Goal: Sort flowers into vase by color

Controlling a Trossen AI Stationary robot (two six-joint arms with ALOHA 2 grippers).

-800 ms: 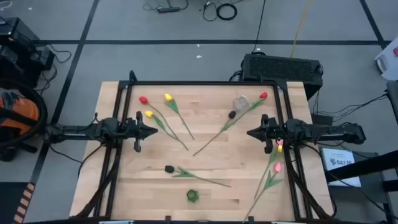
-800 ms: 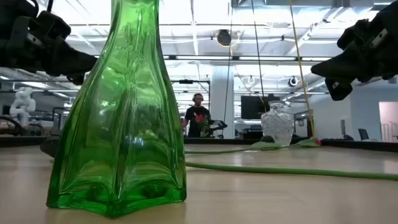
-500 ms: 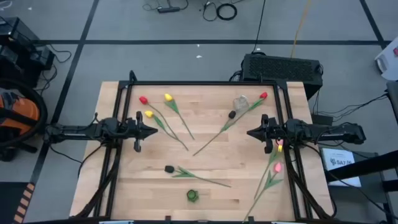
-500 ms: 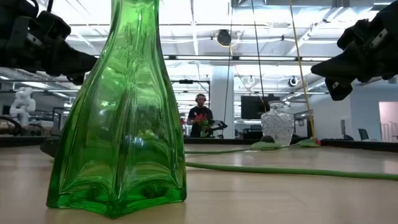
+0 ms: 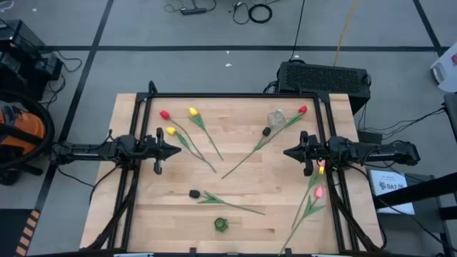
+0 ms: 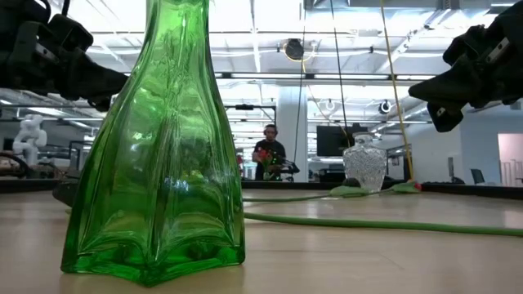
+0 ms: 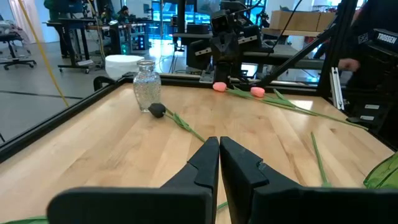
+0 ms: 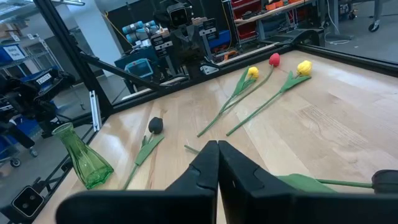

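Several artificial tulips lie flat on the wooden table. A red one and two yellow ones are at the far left. A red one and a black one lie by the clear glass vase. Another black one lies near the green vase. Two pink ones lie at the right edge, under the right arm. My left gripper hovers shut over the table's left side. My right gripper hovers shut over the right side. Both are apart from every flower.
The green vase stands upright close to the near edge and the clear vase upright toward the far right. A black frame borders the table. Tulip stems lie between the two grippers. A person stands far off in the room.
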